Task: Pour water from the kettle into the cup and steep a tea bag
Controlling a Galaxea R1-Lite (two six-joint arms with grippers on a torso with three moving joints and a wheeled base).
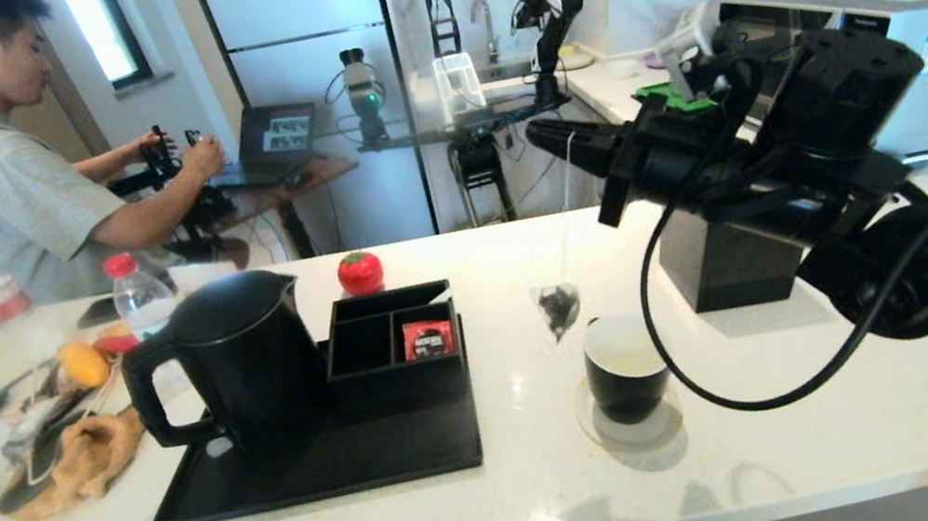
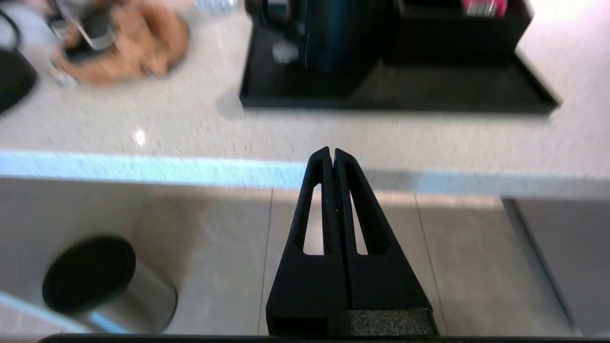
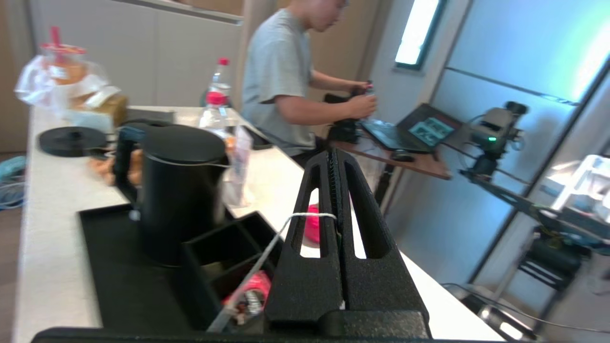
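The tall black kettle (image 1: 241, 364) (image 3: 178, 190) stands on a black tray (image 1: 320, 468), handle toward the left. The small black cup (image 1: 625, 366), white inside, sits on a round coaster right of the tray. My right gripper (image 1: 542, 134) (image 3: 335, 157) is high above the counter, shut on the tea bag's white string (image 3: 305, 216). The greyish tea bag (image 1: 557, 309) hangs on that string just left of the cup and a little above its rim. My left gripper (image 2: 331, 152) is shut and empty, in front of the counter's front edge, out of the head view.
A black organiser (image 1: 393, 343) with a red sachet (image 1: 427, 339) sits on the tray beside the kettle. A red tomato-shaped thing (image 1: 359, 272), a black cube box (image 1: 724, 264), bottles (image 1: 140, 296) and clutter (image 1: 71, 449) stand on the counter. A person sits behind it.
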